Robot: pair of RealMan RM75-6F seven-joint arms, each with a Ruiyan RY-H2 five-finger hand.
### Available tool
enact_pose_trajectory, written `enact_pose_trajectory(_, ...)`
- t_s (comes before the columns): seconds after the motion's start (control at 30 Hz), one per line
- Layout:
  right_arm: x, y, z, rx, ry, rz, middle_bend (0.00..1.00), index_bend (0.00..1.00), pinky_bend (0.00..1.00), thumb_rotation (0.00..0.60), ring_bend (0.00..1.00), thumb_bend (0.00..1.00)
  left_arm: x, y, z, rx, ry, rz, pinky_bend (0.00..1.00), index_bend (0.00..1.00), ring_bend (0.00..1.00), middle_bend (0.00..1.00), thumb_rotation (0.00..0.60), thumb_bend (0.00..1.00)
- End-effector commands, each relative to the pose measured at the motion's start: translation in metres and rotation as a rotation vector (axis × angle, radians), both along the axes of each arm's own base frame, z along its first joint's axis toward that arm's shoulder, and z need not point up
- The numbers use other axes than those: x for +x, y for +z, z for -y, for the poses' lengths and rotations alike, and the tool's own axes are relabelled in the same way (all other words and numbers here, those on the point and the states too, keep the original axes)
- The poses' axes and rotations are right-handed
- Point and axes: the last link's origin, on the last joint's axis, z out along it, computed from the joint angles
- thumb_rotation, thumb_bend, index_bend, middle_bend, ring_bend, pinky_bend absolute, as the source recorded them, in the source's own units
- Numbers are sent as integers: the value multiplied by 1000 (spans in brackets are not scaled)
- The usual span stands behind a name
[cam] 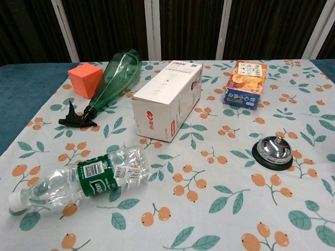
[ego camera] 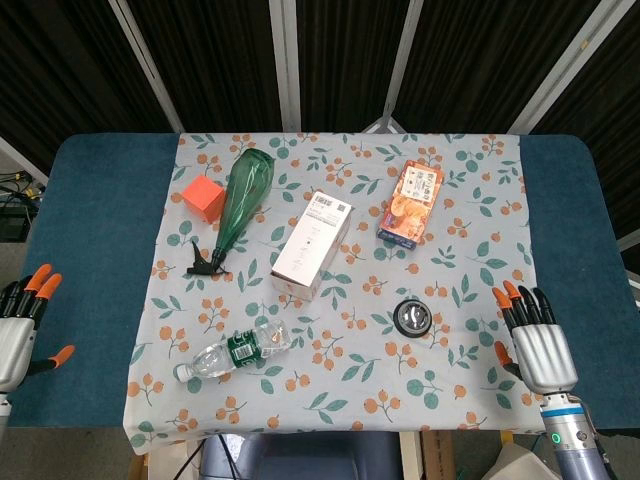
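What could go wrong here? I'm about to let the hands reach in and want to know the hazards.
The clear water bottle lies on its side near the front edge, so a nudge might roll it off. The green spray bottle also lies flat, touching the orange cube; moving one could shift the other. The right hand is nearest the bell and could knock it.

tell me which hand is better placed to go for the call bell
Probably the right hand. It hovers open at the table's near right edge, and the call bell sits just inward of it with bare cloth between. The left hand is off the far left edge, with the water bottle lying in its way.
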Motion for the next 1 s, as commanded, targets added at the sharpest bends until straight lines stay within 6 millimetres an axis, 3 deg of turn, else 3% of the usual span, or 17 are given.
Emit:
enact_pose_trajectory(0.03, 0, 0, 0, 0, 1, -1, 0, 0, 0, 600, 0, 428, 0, 0, 0, 0, 0, 1, 0, 0, 0, 0, 600, 7)
enact_pose_trajectory(0.6, 11, -11, 3, 82, 22, 23, 0, 0, 0, 600, 0, 434, -1, 2, -1, 12, 0, 3, 0, 0, 0, 0, 600, 7)
enact_pose_trajectory(0.83, 27, -31, 18, 181, 43, 12, 0, 0, 0, 600, 0, 699, 0, 2, -3, 16, -2, 4, 0, 0, 0, 0, 600, 7)
enact_pose_trajectory(1.0, 39, -51, 22, 231, 62, -1, 0, 0, 0, 600, 0, 743, -2, 1, -2, 9, 8, 1, 0, 0, 0, 0, 600, 7)
